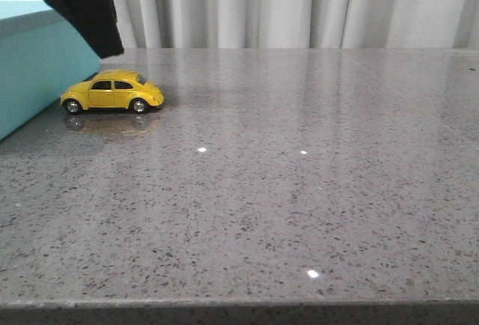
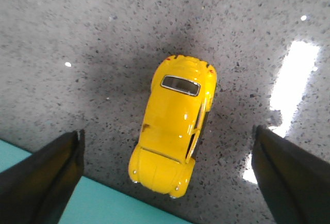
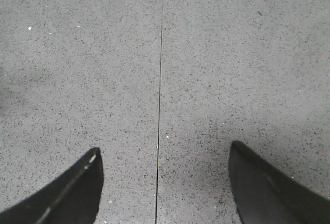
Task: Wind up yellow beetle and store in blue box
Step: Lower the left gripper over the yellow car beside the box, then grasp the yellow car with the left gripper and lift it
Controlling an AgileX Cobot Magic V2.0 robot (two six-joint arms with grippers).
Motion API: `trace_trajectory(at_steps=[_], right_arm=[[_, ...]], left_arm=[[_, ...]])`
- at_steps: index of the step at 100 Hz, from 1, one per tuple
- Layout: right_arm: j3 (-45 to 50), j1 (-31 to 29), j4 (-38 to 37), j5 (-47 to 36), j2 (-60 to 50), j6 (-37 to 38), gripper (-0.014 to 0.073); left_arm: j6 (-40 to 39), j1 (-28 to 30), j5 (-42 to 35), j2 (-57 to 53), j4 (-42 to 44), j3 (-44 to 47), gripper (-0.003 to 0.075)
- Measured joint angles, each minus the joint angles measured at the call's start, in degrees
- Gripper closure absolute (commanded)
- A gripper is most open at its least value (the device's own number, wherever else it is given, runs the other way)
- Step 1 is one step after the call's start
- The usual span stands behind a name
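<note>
Yellow beetle on grey table beside blue box, both arms' fingers spread, empty

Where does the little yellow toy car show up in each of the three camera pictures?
Front view: the yellow beetle stands at the far left of the table, beside the blue box.
Left wrist view: mid-picture, seen from above between the open left fingers.
Right wrist view: not in it; only grey tabletop.
Shared landmark: the blue box, next to the car in both views.
</note>
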Motion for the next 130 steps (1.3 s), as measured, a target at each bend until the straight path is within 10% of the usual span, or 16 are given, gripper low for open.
trace_trajectory(at_steps=[57,102,130], right_arm=[[0.0,0.0,0.03,0.21,0.0,0.0,0.0076],[0.0,0.0,0.13,0.21,0.0,-0.09,0.0076],[0.0,0.0,0.13,0.21,0.0,-0.09,0.0076]], left_arm=[[2.83,0.0,-1.85,7.6,-0.1,0.0,0.0106],[2.86,0.0,-1.9,7.6,-0.29,-0.17,0.0531],[2.86,-0.66,1.72,7.6,-0.21,-4.07,0.0584]])
